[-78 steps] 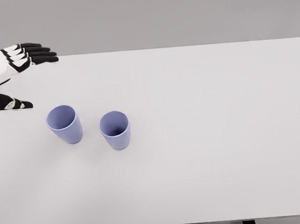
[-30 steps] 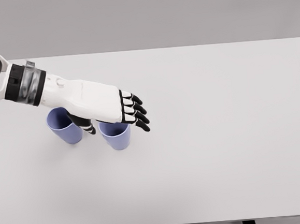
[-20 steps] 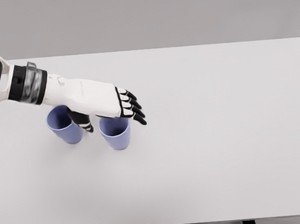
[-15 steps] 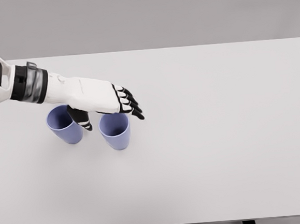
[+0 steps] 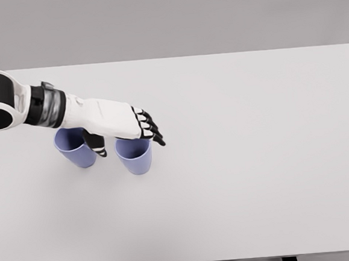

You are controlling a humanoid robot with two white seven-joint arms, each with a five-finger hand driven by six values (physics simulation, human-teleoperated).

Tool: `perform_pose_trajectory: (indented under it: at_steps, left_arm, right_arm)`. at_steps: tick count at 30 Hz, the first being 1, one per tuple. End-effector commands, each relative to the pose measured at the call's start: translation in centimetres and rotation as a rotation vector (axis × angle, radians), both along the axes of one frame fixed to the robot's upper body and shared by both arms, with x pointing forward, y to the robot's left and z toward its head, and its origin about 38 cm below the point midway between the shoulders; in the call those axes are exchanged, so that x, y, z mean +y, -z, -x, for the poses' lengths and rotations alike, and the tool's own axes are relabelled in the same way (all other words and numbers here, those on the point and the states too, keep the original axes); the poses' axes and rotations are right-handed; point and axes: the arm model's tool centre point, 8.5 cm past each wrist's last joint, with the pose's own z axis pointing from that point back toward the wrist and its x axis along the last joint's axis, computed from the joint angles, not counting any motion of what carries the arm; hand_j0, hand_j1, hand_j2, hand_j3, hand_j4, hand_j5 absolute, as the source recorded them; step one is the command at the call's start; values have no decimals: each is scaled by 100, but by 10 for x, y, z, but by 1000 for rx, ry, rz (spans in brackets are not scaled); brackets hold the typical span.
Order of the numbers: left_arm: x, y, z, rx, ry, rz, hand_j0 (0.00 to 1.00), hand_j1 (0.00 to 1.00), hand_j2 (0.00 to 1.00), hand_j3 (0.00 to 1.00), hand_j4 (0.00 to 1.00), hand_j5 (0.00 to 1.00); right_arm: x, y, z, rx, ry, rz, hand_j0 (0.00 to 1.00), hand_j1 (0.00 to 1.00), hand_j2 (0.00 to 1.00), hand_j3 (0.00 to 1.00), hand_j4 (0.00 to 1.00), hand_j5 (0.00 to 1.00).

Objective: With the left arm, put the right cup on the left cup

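The render is bright and evenly lit, with soft diffuse light and no glare on the white table [image 5: 255, 160]. Shadows are faint: only a pale grey smudge under the two blue cups [image 5: 134, 161] and below the left hand [image 5: 116, 120]. Everything is in focus, edges are slightly soft, and the table's edges run straight.

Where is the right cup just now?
In the head view, the right cup stands upright on the table, left of centre, beside the left cup, with the left robot hand partly over its rim.
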Motion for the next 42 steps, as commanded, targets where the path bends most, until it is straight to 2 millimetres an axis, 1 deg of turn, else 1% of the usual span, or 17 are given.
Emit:
perform_pose_trajectory:
  at_steps: [1,11,13,18,24,31,40,41,42]
  left_arm:
    - [-5,1,0,-12,12,-7,100,100,100,100,100,100]
    - [-5,8,-4,-20,-8,-30,100,100,100,100,100,100]
    - [-4,14,-4,-9,-14,-31,100,100,100,100,100,100]
    - [-3,17,-5,-10,-16,-40,100,100,100,100,100,100]
    - [-11,17,-4,-11,3,-34,100,100,100,100,100,100]
    - [-17,18,-4,-9,14,-32,100,100,100,100,100,100]
    - [-11,25,-9,-12,-7,-49,100,100,100,100,100,100]
    - [-10,30,-8,-2,-9,-50,100,100,100,100,100,100]
    - [-8,31,-10,0,-20,-52,100,100,100,100,100,100]
  right_arm:
    - [0,0,0,0,0,0,100,100,100,100,100,100]
    - [0,0,0,0,0,0,100,100,100,100,100,100]
    - [0,0,0,0,0,0,100,100,100,100,100,100]
    - [0,0,0,0,0,-2,100,100,100,100,100,100]
    - [0,0,0,0,0,0,100,100,100,100,100,100]
    - [0,0,0,0,0,0,100,100,100,100,100,100]
    - [0,0,0,0,0,0,100,100,100,100,100,100]
    - [0,0,0,0,0,0,100,100,100,100,100,100]
    - [0,0,0,0,0,0,100,100,100,100,100,100]
